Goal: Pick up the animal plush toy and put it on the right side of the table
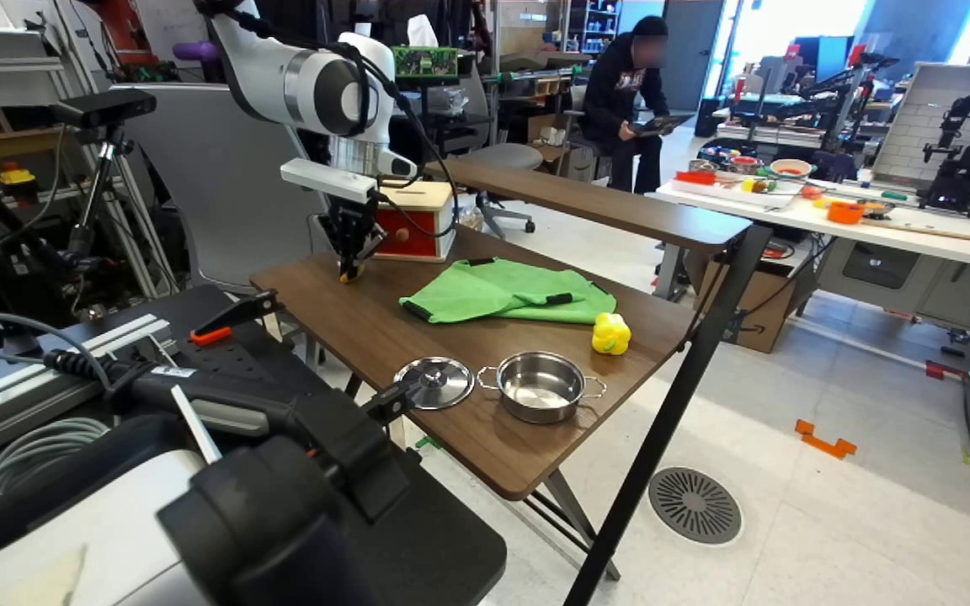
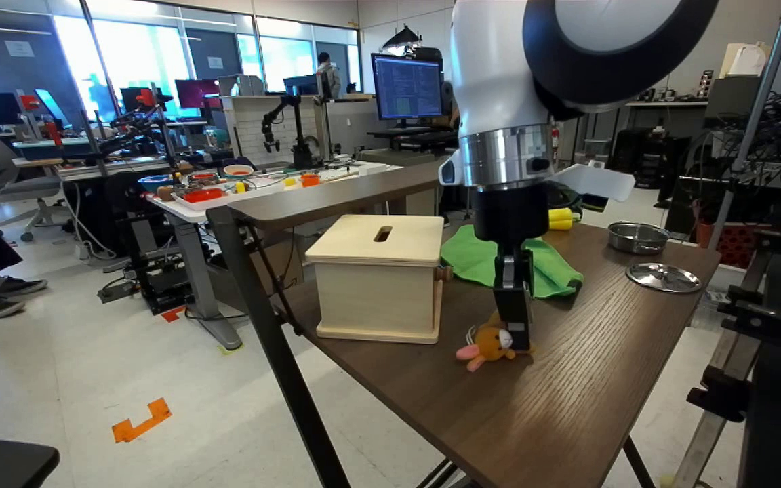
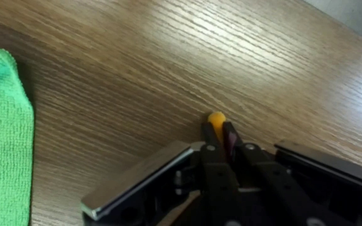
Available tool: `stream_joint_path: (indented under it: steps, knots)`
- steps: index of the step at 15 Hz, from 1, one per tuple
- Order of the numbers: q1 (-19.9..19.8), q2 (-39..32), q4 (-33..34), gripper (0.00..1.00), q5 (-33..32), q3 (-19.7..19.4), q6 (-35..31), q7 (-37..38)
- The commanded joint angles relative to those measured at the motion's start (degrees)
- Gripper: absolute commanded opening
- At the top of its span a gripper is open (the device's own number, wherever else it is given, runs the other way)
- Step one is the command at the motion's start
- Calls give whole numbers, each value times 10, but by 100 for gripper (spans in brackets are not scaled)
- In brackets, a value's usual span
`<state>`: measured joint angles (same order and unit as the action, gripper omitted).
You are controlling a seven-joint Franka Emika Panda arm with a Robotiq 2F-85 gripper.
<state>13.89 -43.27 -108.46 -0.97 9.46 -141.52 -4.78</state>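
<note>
The animal plush toy (image 2: 489,344) is small and orange with pink ears and a white muzzle. It lies at the near part of the dark brown table (image 2: 587,379) in an exterior view, low at the tabletop. My gripper (image 2: 516,332) points down, its fingers around part of the toy. In the wrist view, an orange piece of the toy (image 3: 216,118) is pinched between the fingertips of the gripper (image 3: 219,128). In an exterior view, only a bit of the toy (image 1: 352,273) shows under the gripper (image 1: 354,259) on the table (image 1: 342,311); the arm hides the rest.
A wooden box with a red side (image 1: 407,234) stands close beside the gripper. A green cloth (image 1: 493,290), a yellow pepper (image 1: 611,334), a metal pot (image 1: 540,387) and its lid (image 1: 434,383) are on the table. A raised shelf (image 1: 586,200) runs along one edge.
</note>
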Motion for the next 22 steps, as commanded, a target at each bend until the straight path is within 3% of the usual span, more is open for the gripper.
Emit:
stream_joint_path:
  steps: [1,9,13,22]
  knots:
    - [-18,37,-34,2,-1,3,8,-3]
    - [-81,146,-162,2,12,-17,-3,-2]
    - [-135,184,-198,2,20,-31,9,-38]
    - [-234,166,-148,2,20,-85,21,-121]
